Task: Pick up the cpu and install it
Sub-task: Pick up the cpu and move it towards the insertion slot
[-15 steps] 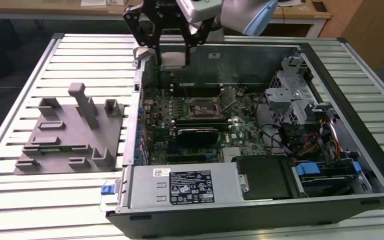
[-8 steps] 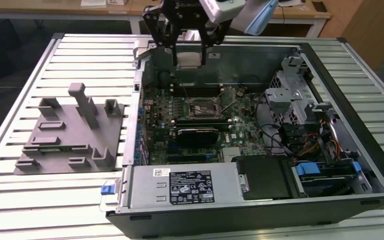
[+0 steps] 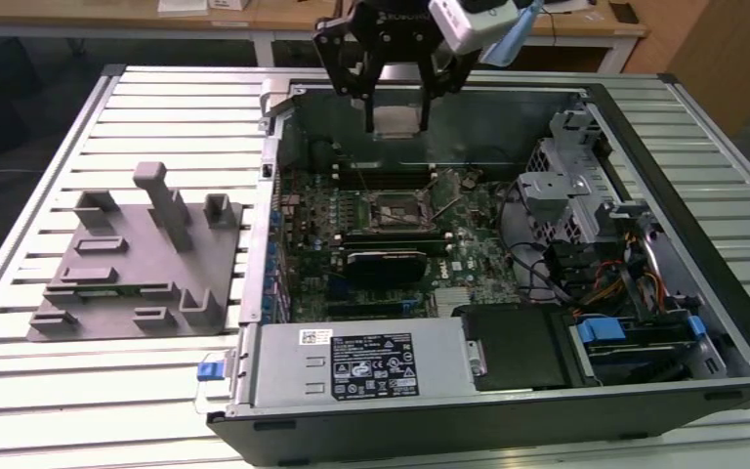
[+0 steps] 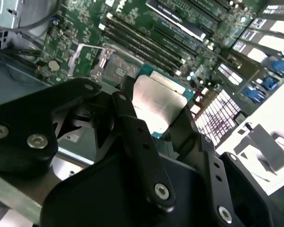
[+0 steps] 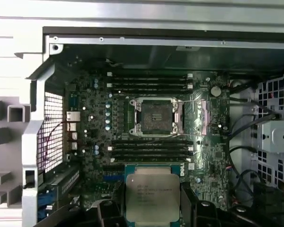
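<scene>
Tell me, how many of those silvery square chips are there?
1: the cpu, gripped by the end effector above the open case. The motherboard socket looks empty. Others may be hidden.

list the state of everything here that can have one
small silvery-grey square cpu: gripped, held in the air, not seated
black end effector: shut on the cpu
dark square metal-framed socket: open, empty
black computer case: lying on its side, side panel off
grey plastic fixture plate: lying flat, posts upright
</scene>
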You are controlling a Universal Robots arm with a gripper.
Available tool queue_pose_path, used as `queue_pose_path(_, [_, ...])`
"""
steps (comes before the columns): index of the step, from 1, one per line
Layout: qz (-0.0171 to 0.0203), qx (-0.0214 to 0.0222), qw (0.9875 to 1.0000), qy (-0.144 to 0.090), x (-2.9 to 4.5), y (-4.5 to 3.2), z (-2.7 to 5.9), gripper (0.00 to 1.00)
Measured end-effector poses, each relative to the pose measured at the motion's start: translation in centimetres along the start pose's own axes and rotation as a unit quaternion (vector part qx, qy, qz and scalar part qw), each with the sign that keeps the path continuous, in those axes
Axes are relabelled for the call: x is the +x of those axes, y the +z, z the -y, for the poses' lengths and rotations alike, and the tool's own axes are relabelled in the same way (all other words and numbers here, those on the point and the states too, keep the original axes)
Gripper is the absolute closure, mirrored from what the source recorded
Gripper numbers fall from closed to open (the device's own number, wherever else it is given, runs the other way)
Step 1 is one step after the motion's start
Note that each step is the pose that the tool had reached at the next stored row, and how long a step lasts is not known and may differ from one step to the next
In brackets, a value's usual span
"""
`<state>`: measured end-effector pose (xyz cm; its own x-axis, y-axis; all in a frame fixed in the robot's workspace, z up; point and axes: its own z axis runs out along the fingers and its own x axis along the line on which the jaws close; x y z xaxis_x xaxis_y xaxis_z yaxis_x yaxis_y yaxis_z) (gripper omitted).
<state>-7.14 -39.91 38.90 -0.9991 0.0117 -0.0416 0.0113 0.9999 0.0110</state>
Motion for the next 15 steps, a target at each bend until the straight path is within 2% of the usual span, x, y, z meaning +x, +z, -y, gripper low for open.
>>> queue_pose_path(8, [-0.0014, 0.0001, 1.0, 0.0, -0.82, 1.49, -0.04, 0.46])
queue_pose_path(15, [-0.0029, 0.0, 1.0, 0.0, -1.02, 2.79, -0.56, 0.46])
